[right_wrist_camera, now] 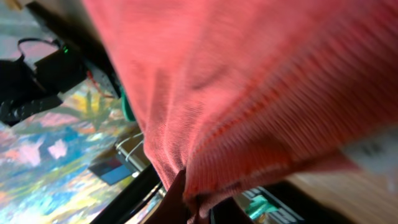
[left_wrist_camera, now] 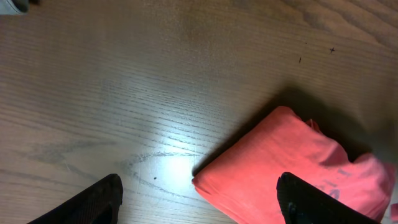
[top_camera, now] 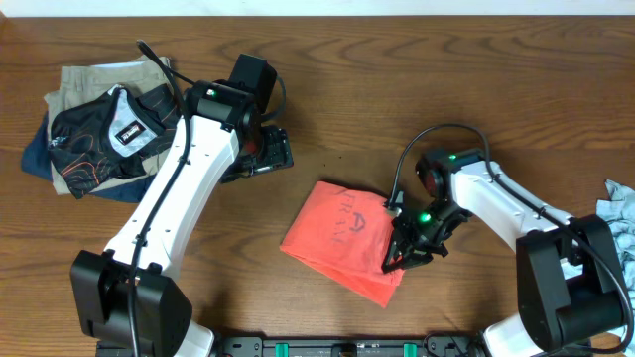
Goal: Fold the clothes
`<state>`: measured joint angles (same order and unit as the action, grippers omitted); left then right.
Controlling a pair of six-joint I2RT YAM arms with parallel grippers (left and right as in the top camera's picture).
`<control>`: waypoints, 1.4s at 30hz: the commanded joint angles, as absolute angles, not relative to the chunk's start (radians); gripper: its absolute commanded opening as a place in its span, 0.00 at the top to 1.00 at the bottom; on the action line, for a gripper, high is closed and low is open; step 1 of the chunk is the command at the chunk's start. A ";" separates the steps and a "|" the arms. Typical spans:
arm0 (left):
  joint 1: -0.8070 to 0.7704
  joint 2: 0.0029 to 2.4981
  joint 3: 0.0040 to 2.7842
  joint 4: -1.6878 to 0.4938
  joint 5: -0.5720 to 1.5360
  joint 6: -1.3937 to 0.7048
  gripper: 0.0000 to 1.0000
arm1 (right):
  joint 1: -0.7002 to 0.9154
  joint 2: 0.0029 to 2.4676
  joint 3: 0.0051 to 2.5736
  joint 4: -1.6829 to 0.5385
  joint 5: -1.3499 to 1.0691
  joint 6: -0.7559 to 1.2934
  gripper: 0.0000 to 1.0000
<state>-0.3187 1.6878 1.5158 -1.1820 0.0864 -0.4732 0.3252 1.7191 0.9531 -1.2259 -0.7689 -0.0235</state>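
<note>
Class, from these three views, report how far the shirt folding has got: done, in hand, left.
Done: the coral-red cotton T-shirt lies folded into a compact bundle on the wooden table. In hand: the right gripper is shut on its edge, while the left gripper hangs open nearby. Left: probably a final fold or tidying, then release.

Faint arched lettering is seen from overhead on the folded coral-red T-shirt, too weak to be read. Pale grey letter strokes are caught near the shirt's edge in the left wrist view, likewise illegible. A white label with dark print is carried by a black garment on the heap of clothing; its words cannot be made out.
</note>
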 commanded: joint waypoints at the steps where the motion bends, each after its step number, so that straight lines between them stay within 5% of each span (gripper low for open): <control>1: -0.317 1.695 1.509 -1.188 0.078 -0.464 0.19 | 0.355 1.700 0.947 -1.220 -0.957 -0.043 0.97; 6: -0.317 1.695 1.509 -1.188 0.078 -0.464 0.19 | 0.354 1.699 0.951 -1.125 -1.287 -0.121 0.99; 19: -0.317 1.695 1.509 -1.188 0.078 -0.464 0.19 | 0.461 1.698 0.972 -1.276 -1.226 -0.186 0.96; 24: -0.317 1.695 1.509 -1.189 0.078 -0.464 0.19 | 0.529 1.698 0.972 -1.263 -1.069 -0.163 0.59; 30: -0.317 1.695 1.509 -1.190 0.078 -0.464 0.19 | 0.529 1.698 0.972 -1.264 -0.914 -0.130 0.55; 33: -0.317 1.695 1.509 -1.191 0.078 -0.464 0.19 | 0.509 1.698 0.973 -1.249 -0.846 -0.115 0.62; 42: -0.317 1.695 1.509 -1.200 0.078 -0.464 0.19 | 0.400 1.698 0.972 -1.103 -0.446 0.195 0.60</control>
<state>-0.3187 1.6878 1.5150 -1.1954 0.0860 -0.4728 0.4240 1.7187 0.9596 -1.1198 -0.6537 0.0532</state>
